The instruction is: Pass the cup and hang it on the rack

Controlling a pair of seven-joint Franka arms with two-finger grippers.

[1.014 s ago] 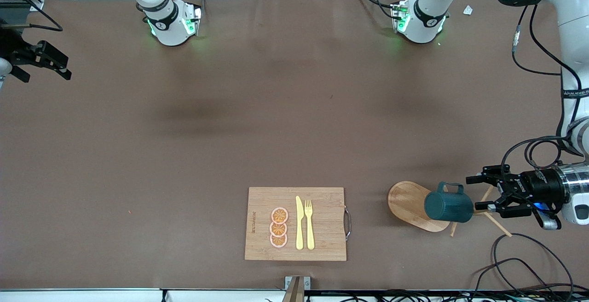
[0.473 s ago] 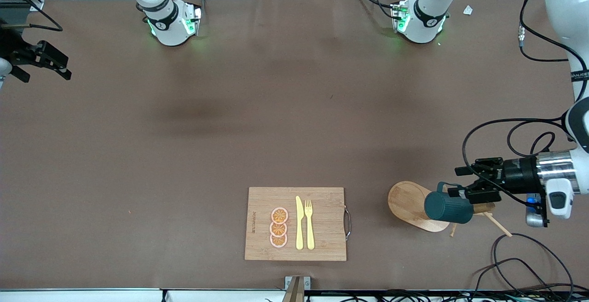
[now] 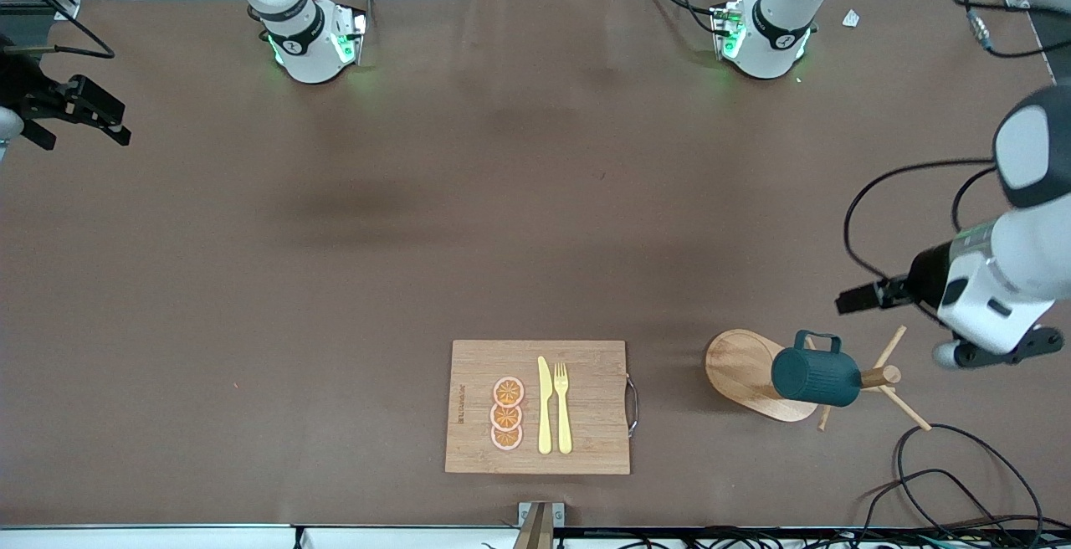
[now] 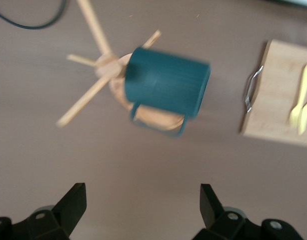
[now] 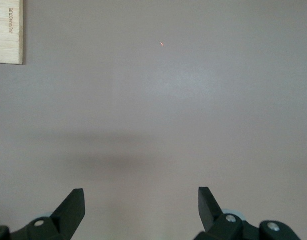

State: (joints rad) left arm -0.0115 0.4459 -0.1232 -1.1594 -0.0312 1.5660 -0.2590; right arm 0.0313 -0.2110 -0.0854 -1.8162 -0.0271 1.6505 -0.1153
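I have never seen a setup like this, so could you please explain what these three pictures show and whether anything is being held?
Two robot arms share a brown table. The wide picture looks down from across it; the other two come from cameras on each wrist. The left gripper is open, holding nothing, over the table by the rack, a wooden mug tree. The cup, dark teal, hangs on the rack. The right gripper, also open and empty, waits over bare table at its own end. A cutting board carries a yellow knife, fork and orange slices.

Brown-covered table [image 3: 468, 223], evenly lit.
Matte cloth, faint creases and soft shadows; black cables [image 3: 945, 482] trail over one corner.
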